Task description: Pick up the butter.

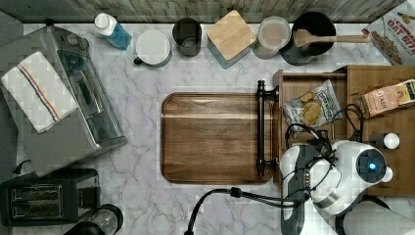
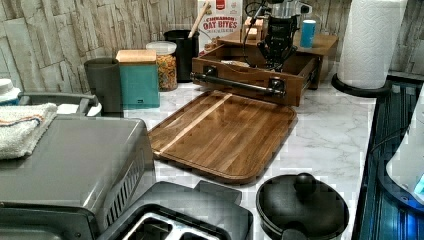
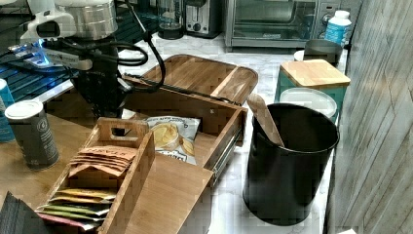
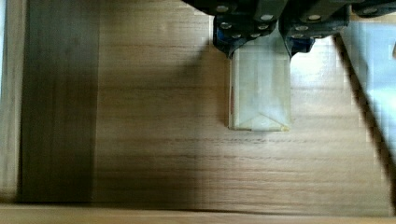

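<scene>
Fingers (image 4: 226,39) of the gripper (image 4: 259,39) pinch the butter (image 4: 260,91), upper centre of the wrist frame, its long axis running vertically, on the wooden drawer (image 4: 154,140) floor.

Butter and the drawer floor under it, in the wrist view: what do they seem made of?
The butter, between the fingers of the tool, looks wrapped in pale, waxy, slightly translucent paper: a triangular end fold shows. The drawer floor looks like satin-finished wood, with straight grain lines.

Butter (image 4: 259,88) wrapper looked waxy pale paper, drawer (image 4: 154,140) floor matt grained wood, countertop (image 1: 142,93) glossy marble.
</scene>
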